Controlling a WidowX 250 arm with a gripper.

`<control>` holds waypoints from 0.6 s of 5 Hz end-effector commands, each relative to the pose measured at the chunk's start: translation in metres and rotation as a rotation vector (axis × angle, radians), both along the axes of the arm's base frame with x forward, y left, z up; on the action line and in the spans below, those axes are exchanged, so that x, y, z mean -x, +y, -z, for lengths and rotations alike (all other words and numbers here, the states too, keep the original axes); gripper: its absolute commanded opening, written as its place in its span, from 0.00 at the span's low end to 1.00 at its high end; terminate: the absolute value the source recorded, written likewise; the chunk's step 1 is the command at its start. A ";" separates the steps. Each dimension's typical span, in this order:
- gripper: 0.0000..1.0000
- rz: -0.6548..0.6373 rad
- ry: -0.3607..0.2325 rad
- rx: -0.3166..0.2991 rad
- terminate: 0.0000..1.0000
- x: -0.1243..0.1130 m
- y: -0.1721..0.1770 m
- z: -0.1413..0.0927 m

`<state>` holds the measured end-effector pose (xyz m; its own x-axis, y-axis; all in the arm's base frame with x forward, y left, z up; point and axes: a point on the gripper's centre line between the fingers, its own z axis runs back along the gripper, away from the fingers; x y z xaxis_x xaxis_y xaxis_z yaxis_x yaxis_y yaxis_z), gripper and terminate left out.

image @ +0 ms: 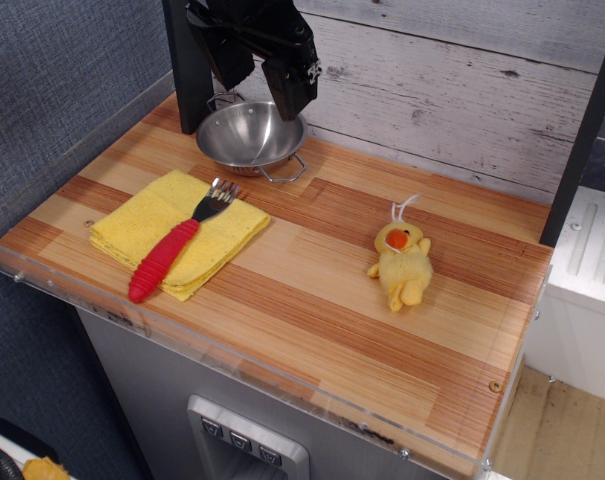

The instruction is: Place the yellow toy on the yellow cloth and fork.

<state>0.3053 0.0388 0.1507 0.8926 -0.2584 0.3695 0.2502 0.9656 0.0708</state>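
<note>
The yellow toy [402, 264], a small fuzzy plush duck with an orange beak and a white string loop, lies on the wooden table at the right. The yellow cloth [178, 231] lies folded flat at the left. The fork [176, 249] with a red ribbed handle rests diagonally on the cloth, tines toward the back. My black gripper [257, 85] hangs at the top, above the metal bowl, far from the duck. Its fingers stand apart with nothing between them.
A shiny metal bowl [252, 137] with wire handles sits at the back of the table [312, 300], under the gripper. A clear plastic rim runs along the table's left and front edges. A dark post stands behind the bowl, and a plank wall at the back.
</note>
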 end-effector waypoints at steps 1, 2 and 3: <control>1.00 0.000 0.000 0.000 0.00 0.000 0.000 0.000; 1.00 -0.019 0.006 0.100 0.00 0.004 -0.016 0.010; 1.00 -0.036 -0.013 0.263 0.00 0.002 -0.033 0.015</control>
<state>0.3010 0.0011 0.1262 0.9069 -0.1135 0.4057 0.2103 0.9564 -0.2026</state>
